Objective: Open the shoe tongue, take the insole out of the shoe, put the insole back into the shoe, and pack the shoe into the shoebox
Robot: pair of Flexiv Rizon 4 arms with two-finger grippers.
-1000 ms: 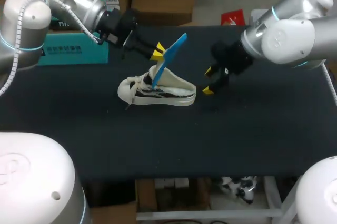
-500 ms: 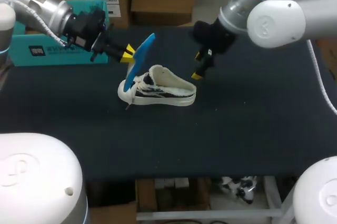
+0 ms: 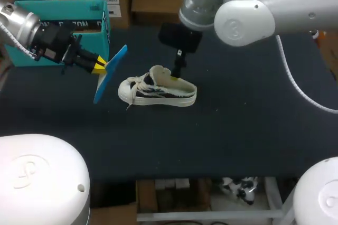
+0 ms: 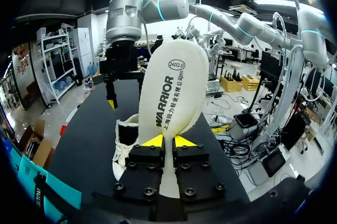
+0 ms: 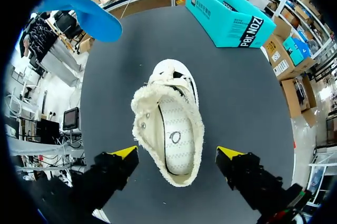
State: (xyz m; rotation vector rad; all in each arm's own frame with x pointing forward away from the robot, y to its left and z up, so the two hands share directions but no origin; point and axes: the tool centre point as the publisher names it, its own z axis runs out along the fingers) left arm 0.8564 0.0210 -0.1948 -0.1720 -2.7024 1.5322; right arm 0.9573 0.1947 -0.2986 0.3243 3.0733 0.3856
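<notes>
A white low sneaker (image 3: 158, 91) lies on its sole in the middle of the black table, toe to the left. My left gripper (image 3: 98, 67) is shut on the middle of the insole (image 3: 110, 75), blue on one face and cream on the other (image 4: 174, 90), holding it in the air left of the shoe's toe. In the left wrist view the yellow tips (image 4: 167, 141) pinch the insole, with the shoe (image 4: 125, 142) beyond it. My right gripper (image 3: 177, 72) hangs open over the shoe's heel. Its fingers (image 5: 179, 153) stand wide on either side of the shoe's opening (image 5: 171, 124), and the blue insole (image 5: 79, 13) shows ahead.
The teal shoebox (image 3: 58, 21) stands at the table's back left, behind my left arm, also the teal box (image 5: 229, 16) past the shoe's toe in the right wrist view. Bare black tabletop (image 3: 253, 130) lies to the right of and in front of the shoe.
My left gripper has drawn the insole out of the shoe and carried it left and lower. My right arm has swung left, from beside the shoe to above its heel.
</notes>
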